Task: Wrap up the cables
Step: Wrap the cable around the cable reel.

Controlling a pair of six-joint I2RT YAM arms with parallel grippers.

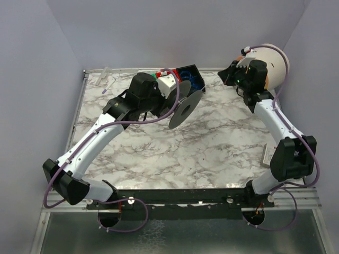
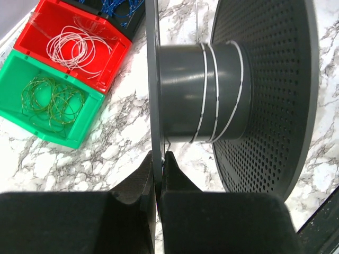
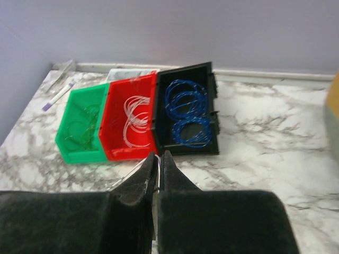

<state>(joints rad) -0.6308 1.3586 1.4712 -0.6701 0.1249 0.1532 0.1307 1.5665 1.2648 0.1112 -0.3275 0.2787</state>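
Note:
My left gripper [image 2: 157, 156] is shut on the thin flange of a dark grey spool [image 2: 198, 92], held above the table; it shows in the top view [image 1: 185, 107] too. A whitish cable [image 2: 216, 95] runs three turns round the spool's hub. My right gripper [image 3: 159, 157] is shut on a whitish cable [image 3: 157, 163] that trails off to the left. In the top view the right gripper [image 1: 233, 74] is at the far right. Whitish coils [image 3: 136, 119] lie in a red bin, green coils [image 3: 83, 124] in a green bin, blue coils [image 3: 185, 114] in a black bin.
The three bins [image 1: 180, 74] stand side by side at the table's far edge. A thin pen-like stick [image 3: 56, 95] and clear bag lie at the far left corner. A round beige object [image 1: 273, 58] sits behind the right gripper. A grey card [image 1: 267, 154] lies at the right edge.

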